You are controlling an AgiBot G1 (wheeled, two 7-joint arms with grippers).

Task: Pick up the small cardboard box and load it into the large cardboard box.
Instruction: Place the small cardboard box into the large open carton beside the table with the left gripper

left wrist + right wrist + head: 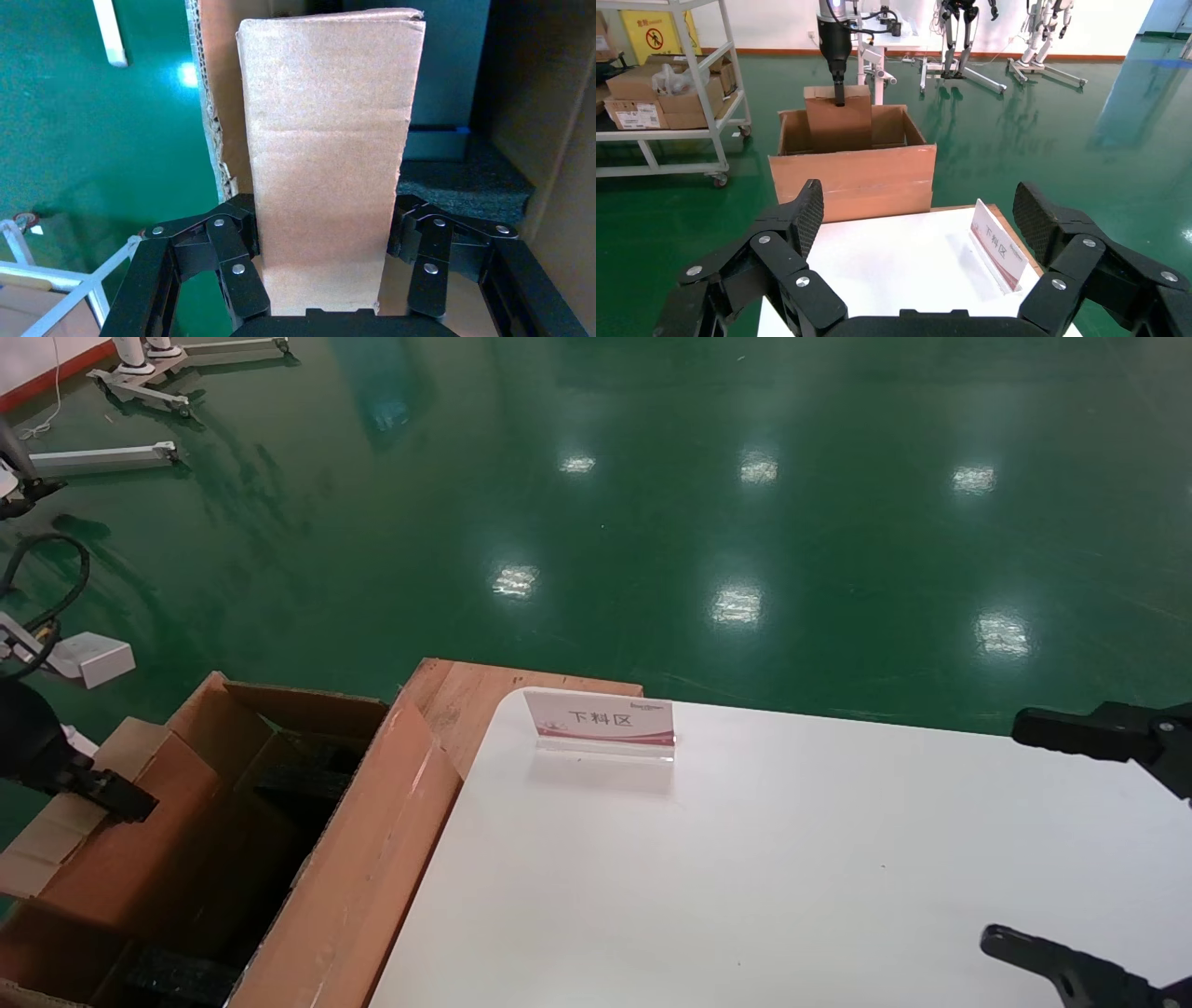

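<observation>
The small cardboard box point(327, 161) stands upright between the pads of my left gripper point(323, 225), which is shut on its upper part. The right wrist view shows that small cardboard box point(838, 126) hanging from my left gripper point(839, 95), its lower part down inside the large cardboard box point(852, 179). The large cardboard box point(372, 859) sits on the floor left of the table, with black foam point(464, 186) at its bottom. My left gripper point(116, 798) is over its left side. Open and holding nothing, my right gripper point(921, 203) hovers over the white table point(745, 877) at the right edge point(1034, 836).
A clear acrylic sign point(601, 719) with Chinese text stands at the table's far left end, beside a wooden board point(456, 691). A shelf cart point(666, 91) with cartons and several robot stands point(961, 42) are on the green floor beyond the large box.
</observation>
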